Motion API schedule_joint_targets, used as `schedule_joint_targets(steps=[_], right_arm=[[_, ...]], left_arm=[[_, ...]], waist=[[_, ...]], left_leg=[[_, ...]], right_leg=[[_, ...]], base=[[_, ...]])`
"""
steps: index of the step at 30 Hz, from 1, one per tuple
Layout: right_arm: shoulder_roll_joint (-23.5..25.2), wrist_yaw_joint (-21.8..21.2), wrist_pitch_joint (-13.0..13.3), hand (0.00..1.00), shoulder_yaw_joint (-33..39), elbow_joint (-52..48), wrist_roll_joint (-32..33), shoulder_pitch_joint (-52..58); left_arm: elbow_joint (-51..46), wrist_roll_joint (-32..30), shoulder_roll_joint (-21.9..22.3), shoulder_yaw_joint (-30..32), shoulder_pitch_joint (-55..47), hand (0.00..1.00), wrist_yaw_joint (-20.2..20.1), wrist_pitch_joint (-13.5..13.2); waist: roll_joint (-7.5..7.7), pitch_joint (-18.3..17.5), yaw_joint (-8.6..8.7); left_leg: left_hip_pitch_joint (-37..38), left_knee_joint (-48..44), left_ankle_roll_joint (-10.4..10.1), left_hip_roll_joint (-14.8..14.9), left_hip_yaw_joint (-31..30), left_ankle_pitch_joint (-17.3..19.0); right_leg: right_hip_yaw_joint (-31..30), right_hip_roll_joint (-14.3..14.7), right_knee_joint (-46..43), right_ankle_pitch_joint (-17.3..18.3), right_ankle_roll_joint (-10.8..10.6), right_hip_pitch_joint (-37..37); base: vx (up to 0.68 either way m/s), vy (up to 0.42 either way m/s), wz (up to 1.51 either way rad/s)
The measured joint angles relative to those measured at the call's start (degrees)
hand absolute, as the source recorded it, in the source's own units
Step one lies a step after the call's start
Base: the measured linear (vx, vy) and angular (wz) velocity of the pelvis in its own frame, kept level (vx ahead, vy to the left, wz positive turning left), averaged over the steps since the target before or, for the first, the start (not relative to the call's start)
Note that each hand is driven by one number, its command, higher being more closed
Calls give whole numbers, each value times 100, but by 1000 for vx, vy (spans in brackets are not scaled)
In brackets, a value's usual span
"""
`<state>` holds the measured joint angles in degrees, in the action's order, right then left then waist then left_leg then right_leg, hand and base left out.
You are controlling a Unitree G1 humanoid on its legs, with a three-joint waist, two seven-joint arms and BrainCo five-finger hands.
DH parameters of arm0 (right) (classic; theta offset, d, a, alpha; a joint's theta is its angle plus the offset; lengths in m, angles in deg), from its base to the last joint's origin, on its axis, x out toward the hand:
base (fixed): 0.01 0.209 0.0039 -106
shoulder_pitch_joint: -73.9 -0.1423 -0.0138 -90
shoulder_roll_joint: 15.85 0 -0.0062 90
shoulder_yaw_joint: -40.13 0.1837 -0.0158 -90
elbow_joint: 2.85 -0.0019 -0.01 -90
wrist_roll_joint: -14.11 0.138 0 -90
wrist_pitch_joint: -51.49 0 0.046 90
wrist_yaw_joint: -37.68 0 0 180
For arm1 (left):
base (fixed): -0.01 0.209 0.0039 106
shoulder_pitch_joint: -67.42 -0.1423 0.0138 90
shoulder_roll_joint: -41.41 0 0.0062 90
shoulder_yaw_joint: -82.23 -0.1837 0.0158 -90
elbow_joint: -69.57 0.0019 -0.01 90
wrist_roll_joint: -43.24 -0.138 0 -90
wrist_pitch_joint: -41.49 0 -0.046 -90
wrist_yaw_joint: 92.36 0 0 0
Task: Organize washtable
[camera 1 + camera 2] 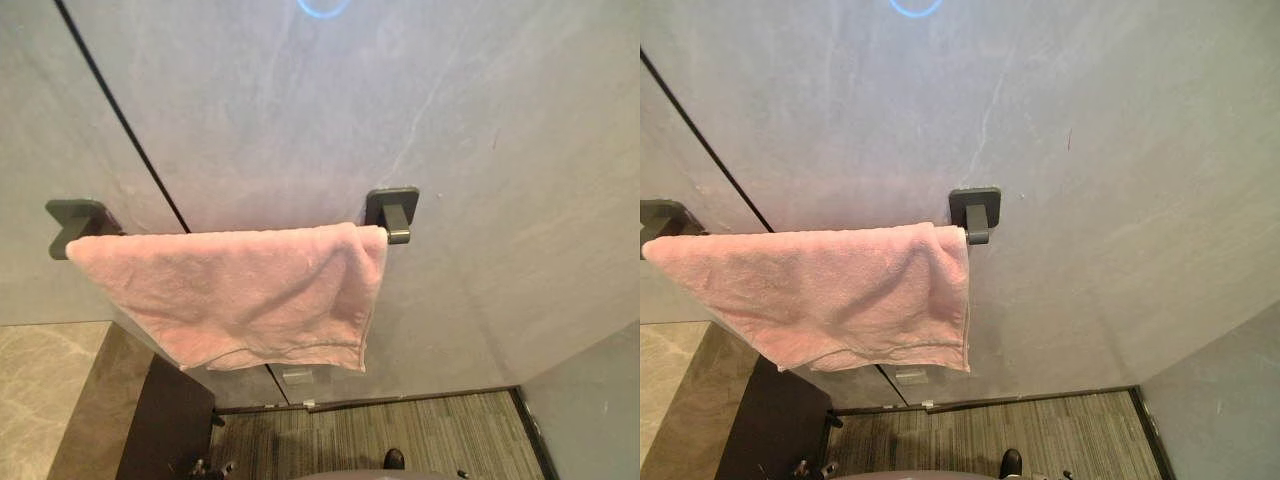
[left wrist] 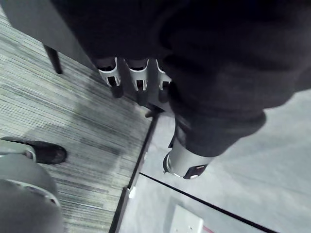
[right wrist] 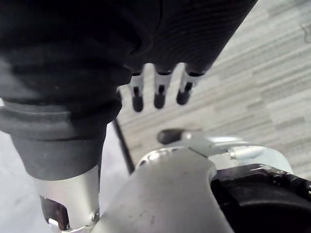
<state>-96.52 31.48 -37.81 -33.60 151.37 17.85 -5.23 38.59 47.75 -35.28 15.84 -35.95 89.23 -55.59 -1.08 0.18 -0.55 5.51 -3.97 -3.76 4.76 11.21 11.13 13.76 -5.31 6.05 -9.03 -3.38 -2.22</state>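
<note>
A pink towel (image 1: 240,290) hangs unevenly over a dark towel bar on the grey wall, between the left bracket (image 1: 75,222) and the right bracket (image 1: 392,212). Its lower edge is nearly level and its left side slants inward. My left hand (image 2: 138,75) hangs low beside me over the striped floor, fingers relaxed and holding nothing. My right hand (image 3: 159,92) also hangs down by my side, fingers straight and empty. Both hands are far below the towel.
A beige marble washtable top (image 1: 50,390) shows at the lower left, with its dark cabinet side (image 1: 170,420) beneath. Striped carpet (image 1: 400,430) covers the floor below the wall. A small white plate (image 1: 297,376) sits low on the wall under the towel.
</note>
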Motion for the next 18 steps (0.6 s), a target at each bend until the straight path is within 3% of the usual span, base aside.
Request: schedule_joint_targets(steps=[5, 13, 18], right_arm=[[29, 243, -121, 0, 126, 33, -212, -71], [4, 245, -122, 0, -80, 139, -350, -338], [-75, 248, -106, 0, -452, 120, -586, -709]], left_arm=[[228, 112, 120, 145, -2, 0, 254, 225], [221, 149, 144, -151, 250, 0, 220, 198], [113, 149, 144, -254, 402, 0, 216, 146]], waist=[[32, 20, -5], [14, 77, -12], [4, 358, -6]], left_leg=[[51, 21, -2, 2, 0, 1], [-27, -9, -16, 76, -98, 8], [-176, -110, -41, 122, -180, 5]], right_leg=[[0, 10, 0, 13, -5, 41], [56, 92, -3, 110, -2, 33], [163, 104, -28, 128, 20, -15]], base=[[0, 2, 1], [15, -11, 6], [25, -8, 10]])
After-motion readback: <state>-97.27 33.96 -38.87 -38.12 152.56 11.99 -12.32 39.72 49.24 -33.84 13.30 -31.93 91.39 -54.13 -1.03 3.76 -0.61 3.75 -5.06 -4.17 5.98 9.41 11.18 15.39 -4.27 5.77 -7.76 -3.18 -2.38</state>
